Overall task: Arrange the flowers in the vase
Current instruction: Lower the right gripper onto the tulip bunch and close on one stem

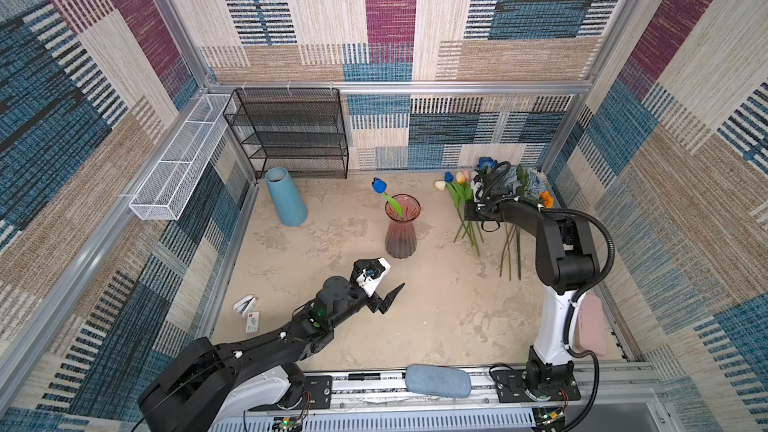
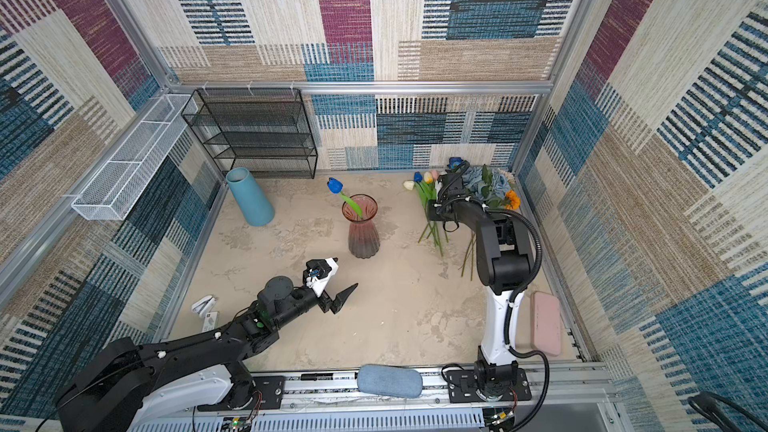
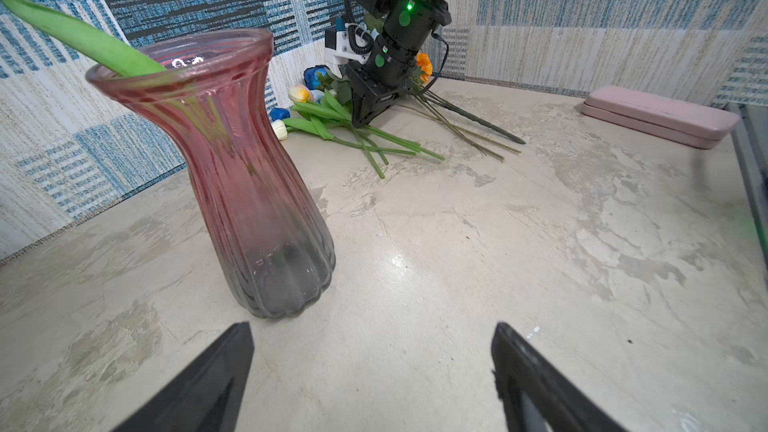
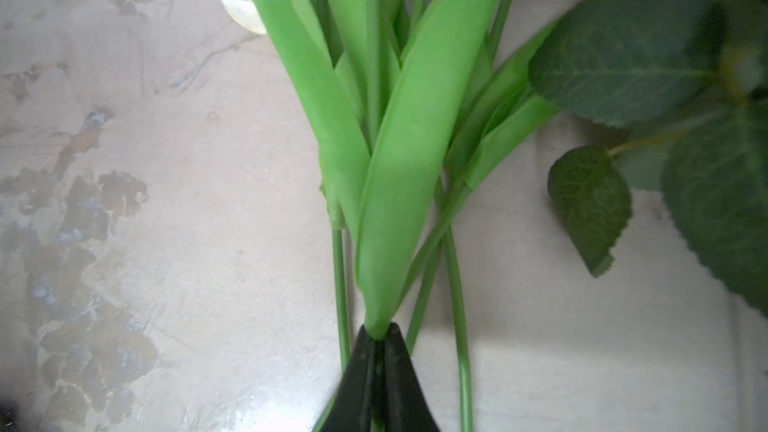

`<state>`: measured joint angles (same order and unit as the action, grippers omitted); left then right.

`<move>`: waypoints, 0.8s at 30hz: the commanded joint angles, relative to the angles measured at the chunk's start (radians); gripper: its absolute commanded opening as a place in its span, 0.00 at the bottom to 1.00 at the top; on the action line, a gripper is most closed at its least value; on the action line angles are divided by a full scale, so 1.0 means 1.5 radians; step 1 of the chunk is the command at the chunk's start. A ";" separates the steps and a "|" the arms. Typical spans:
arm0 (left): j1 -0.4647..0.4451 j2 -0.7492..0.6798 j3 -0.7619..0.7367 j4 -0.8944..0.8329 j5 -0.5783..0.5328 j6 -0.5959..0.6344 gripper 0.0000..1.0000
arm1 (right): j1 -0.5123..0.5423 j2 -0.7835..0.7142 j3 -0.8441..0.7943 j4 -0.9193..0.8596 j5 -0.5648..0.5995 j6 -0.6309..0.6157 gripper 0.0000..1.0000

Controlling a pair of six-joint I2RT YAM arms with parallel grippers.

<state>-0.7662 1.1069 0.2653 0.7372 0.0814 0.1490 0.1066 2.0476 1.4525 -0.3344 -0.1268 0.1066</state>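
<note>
Flowers (image 1: 459, 195) lie at two o'clock on the worktop (image 1: 415, 317), and the right hand (image 4: 376, 336) is closed on one green leaf (image 4: 407, 184). Pink glass vase (image 1: 401, 228) in the centre holds one blue tulip (image 1: 379, 185); blue vase (image 1: 286, 199) stands at ten o'clock. Left hand (image 3: 372, 328), open, hangs at seven o'clock of the glass vase.

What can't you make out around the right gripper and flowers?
- Right gripper: shut on a tulip leaf; the leaf hides whether a stem is caught, right wrist view.
- Rose bunch: partly behind the right arm, both top views.
- Tulip in vase: bloom cut off, left wrist view's edge.
</note>
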 commanded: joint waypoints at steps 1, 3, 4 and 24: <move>0.000 -0.001 0.004 0.013 -0.002 0.001 0.92 | 0.003 -0.016 -0.001 0.000 0.009 -0.003 0.10; 0.000 -0.003 0.004 0.011 -0.003 0.001 0.92 | 0.002 -0.018 -0.002 -0.001 0.011 -0.006 0.08; 0.000 -0.002 0.006 0.011 -0.003 0.001 0.92 | 0.002 -0.017 -0.002 -0.001 0.011 -0.007 0.11; 0.000 -0.006 0.005 0.005 -0.006 0.003 0.92 | 0.003 0.027 0.006 -0.004 0.007 -0.013 0.21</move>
<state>-0.7670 1.0992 0.2657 0.7361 0.0814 0.1490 0.1108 2.0758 1.4548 -0.3359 -0.1200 0.0921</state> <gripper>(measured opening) 0.921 0.210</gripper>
